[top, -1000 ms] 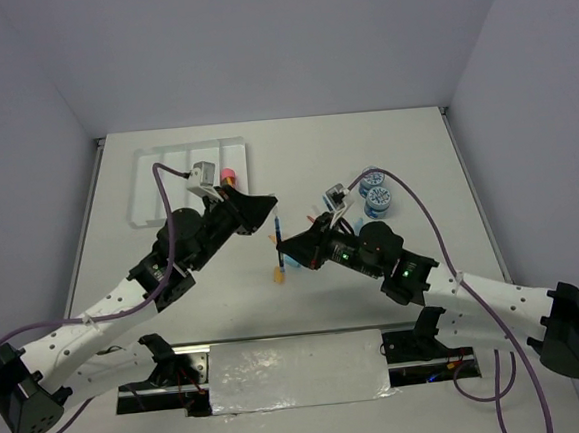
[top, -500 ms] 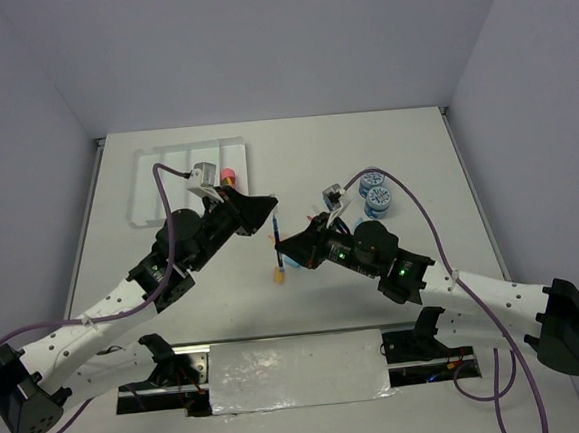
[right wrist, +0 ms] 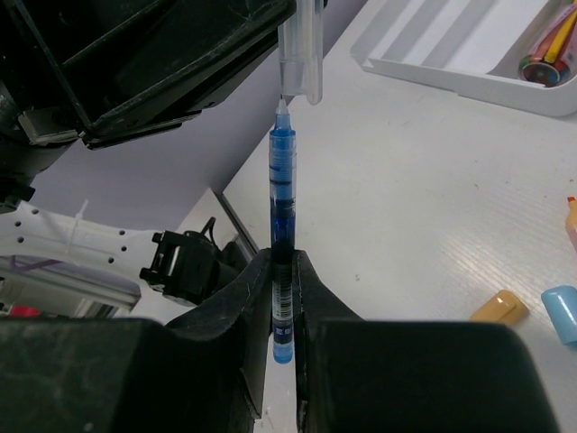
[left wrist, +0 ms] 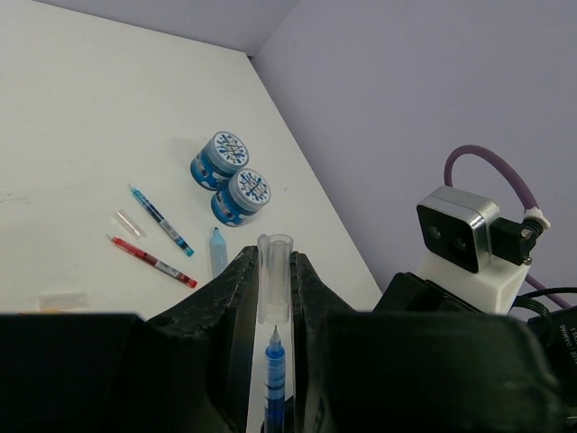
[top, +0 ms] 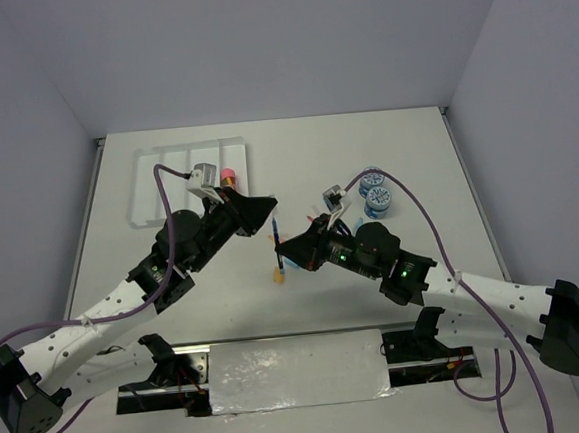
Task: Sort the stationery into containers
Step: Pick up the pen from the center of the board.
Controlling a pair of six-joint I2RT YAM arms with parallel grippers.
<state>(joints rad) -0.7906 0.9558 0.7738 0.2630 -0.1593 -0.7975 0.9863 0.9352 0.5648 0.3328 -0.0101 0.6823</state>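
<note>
Because the blue pen [right wrist: 282, 171] is thin, light and slippery, the right gripper [right wrist: 281, 263] pinches its back end in the air, tip at the clear cap [right wrist: 300, 54] the left gripper [left wrist: 274, 263] squeezes.

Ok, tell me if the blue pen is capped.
Uncapped: the blue pen shows its bare tip just outside the clear cap, at its open end.

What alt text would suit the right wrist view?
The right claw grips a blue pen, its tip just short of a clear cap held by the left claw. A white tray lies beyond, upper right.
</note>
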